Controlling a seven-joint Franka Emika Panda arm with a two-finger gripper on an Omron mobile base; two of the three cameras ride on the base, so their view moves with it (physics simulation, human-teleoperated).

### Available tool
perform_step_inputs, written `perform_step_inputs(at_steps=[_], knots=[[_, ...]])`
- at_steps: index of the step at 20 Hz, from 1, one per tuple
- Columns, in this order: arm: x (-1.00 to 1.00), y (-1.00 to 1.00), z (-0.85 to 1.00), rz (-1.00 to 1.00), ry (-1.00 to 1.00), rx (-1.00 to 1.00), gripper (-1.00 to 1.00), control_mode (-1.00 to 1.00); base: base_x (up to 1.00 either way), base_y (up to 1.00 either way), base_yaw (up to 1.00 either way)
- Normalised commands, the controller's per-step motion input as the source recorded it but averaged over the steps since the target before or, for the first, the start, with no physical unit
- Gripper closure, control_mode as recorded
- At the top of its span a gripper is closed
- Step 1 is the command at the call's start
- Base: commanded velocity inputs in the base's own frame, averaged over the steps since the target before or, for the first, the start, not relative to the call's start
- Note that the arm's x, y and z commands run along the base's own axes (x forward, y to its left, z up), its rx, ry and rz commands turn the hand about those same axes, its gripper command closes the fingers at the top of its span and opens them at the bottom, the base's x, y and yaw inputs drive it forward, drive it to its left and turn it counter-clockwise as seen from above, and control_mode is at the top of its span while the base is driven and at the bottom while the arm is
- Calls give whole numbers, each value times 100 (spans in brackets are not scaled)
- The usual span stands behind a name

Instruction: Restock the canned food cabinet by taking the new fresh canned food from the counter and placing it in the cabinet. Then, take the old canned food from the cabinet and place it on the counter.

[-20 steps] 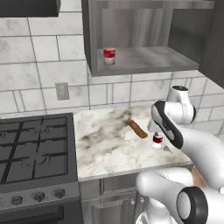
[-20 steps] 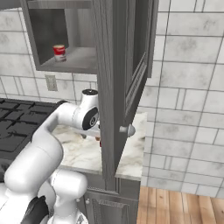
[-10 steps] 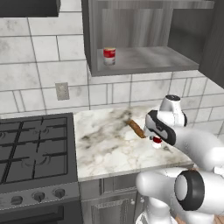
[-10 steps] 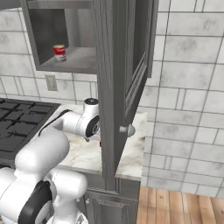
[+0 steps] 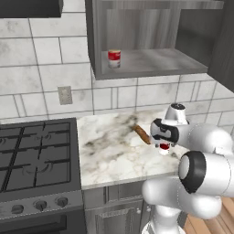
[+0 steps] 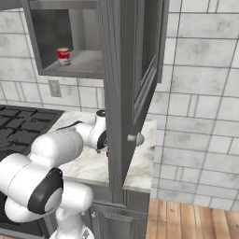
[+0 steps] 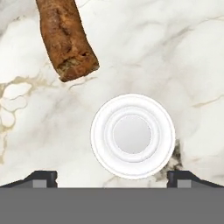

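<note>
- Over the right part of the counter (image 5: 109,151), the tool (image 7: 112,177) points straight down; jaws spread wide, one dark tip on each side of the new can (image 7: 132,135); nothing gripped, tips clear of the can in the hand view
- new can stands upright on the marble, pale round lid facing the hand camera; in the left base view its dark red label (image 5: 164,147) shows just under the hand
- brown bread-like stick (image 7: 65,39) lies flat on the counter near the can, not touching it; broken end turned toward the can
- old can (image 5: 114,58) sits upright on the shelf of the cabinet (image 5: 151,64), toward its left end; bright red top, white bottom; well apart from the tool
- cabinet door (image 6: 128,93) stands open in the right base view, hiding most of the hand there
- black gas stove (image 5: 36,155) just left of the counter; wall outlet (image 5: 65,95) on the tile above it
</note>
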Motion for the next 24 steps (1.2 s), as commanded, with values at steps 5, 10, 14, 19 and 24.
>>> perform_step_inputs(at_steps=[5, 10, 14, 19, 24], knots=[[24, -6, -21, 0, -3, 0, -100, -100, 0, 0, 0], [26, -1, -19, 0, -9, 0, -100, -100, 0, 0, 0], [9, 0, -15, 0, -6, 0, 100, -100, 0, 0, 0], [0, 0, 0, 0, 0, 0, 100, -100, 0, 0, 0], [-19, 0, 12, 0, -7, 0, 100, -100, 0, 0, 0]])
